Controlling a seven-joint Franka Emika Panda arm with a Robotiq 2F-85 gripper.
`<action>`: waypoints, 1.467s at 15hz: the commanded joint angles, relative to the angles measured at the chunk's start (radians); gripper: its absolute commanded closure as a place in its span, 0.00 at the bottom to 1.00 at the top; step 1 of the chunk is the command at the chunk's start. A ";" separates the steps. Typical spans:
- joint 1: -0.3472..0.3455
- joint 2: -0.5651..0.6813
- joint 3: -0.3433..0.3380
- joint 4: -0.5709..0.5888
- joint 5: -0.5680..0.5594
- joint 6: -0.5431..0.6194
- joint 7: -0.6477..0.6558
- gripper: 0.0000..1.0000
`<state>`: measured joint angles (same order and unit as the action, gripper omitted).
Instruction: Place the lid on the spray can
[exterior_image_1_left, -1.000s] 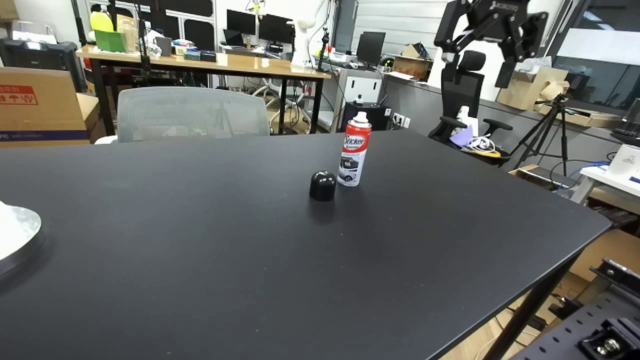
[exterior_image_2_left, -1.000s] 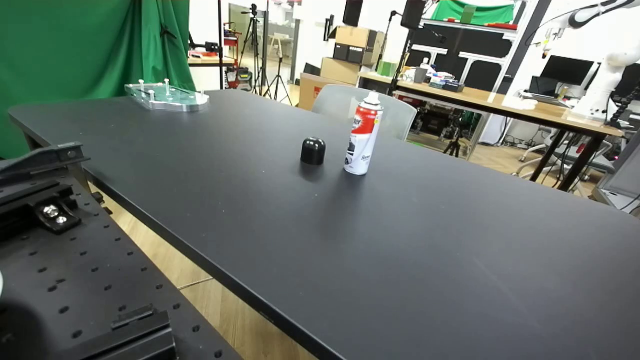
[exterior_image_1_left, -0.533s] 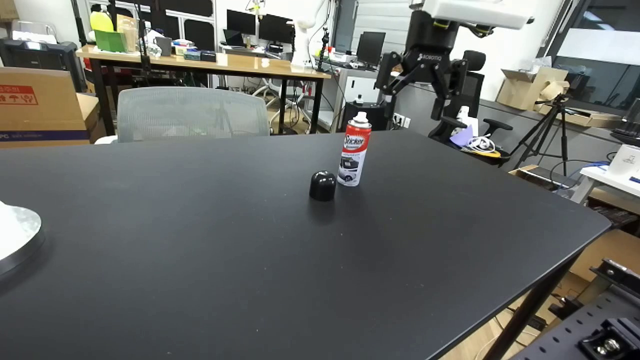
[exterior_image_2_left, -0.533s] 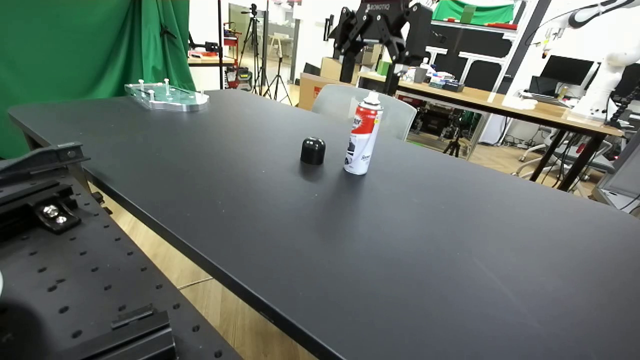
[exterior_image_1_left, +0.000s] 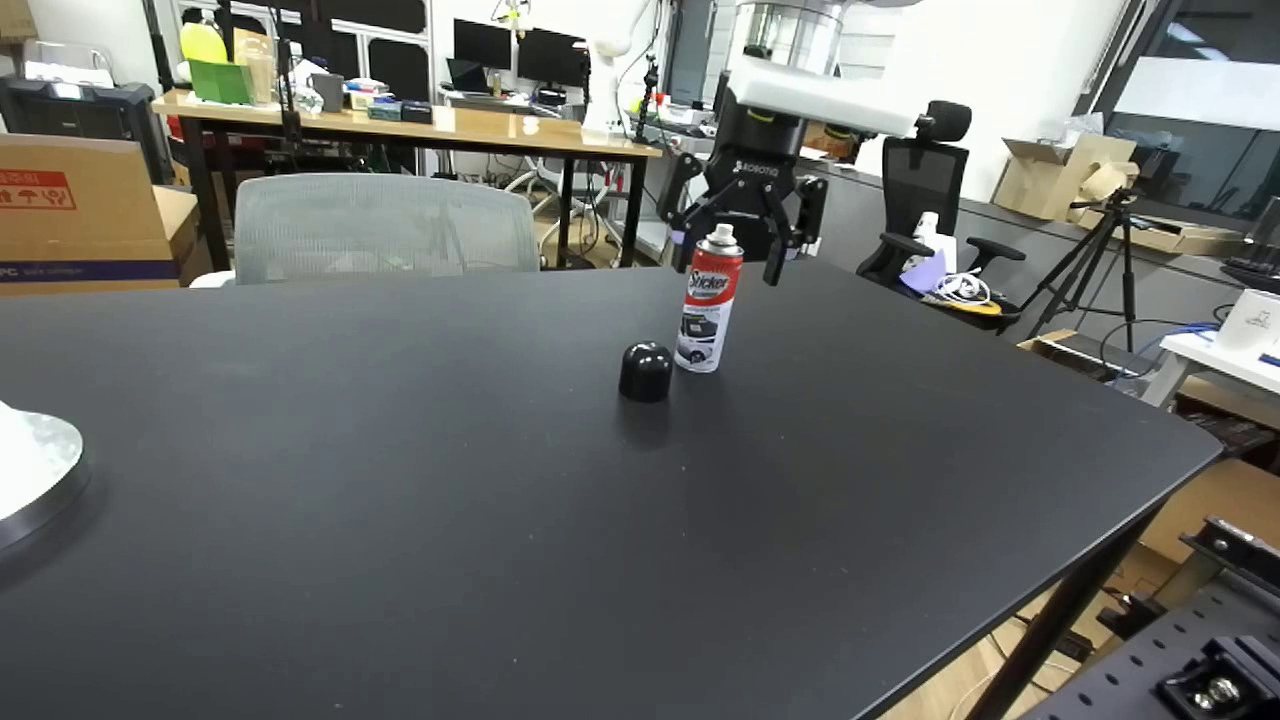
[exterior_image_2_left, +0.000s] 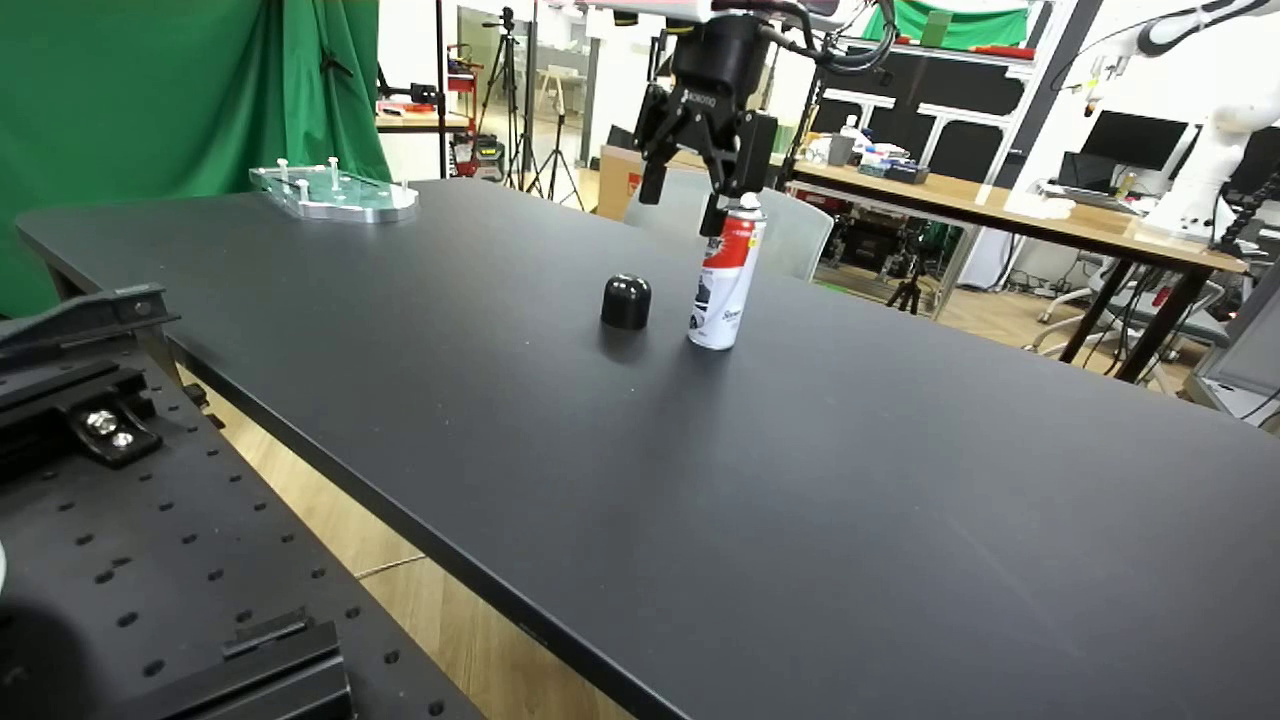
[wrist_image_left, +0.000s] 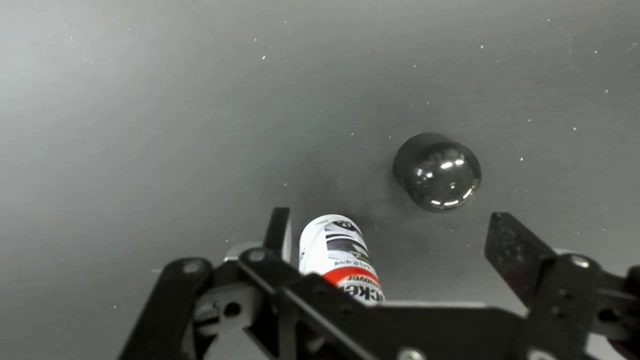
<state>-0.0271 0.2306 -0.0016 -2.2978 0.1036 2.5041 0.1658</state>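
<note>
While the pincer (exterior_image_2_left: 682, 206) gapes wide, the can (exterior_image_2_left: 722, 295) stands upright near it. Lower than the pincer, the lid (exterior_image_2_left: 626, 303) rests on the bench (exterior_image_2_left: 480, 340).

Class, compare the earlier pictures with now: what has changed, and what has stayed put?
In both exterior views, the open gripper has moved down and leftward, nearer the sticker remover spray can and black cap. Nothing was grasped or released; its jaws remain apart. The can still stands uncapped on the table, the cap beside it.
</note>
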 joint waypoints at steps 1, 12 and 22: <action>0.009 0.005 -0.007 0.007 0.004 -0.003 -0.002 0.00; 0.095 0.103 -0.018 0.010 -0.094 0.036 0.087 0.00; 0.186 0.221 -0.098 0.075 -0.218 0.205 0.168 0.00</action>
<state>0.1414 0.4165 -0.0859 -2.2694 -0.1038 2.6980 0.2992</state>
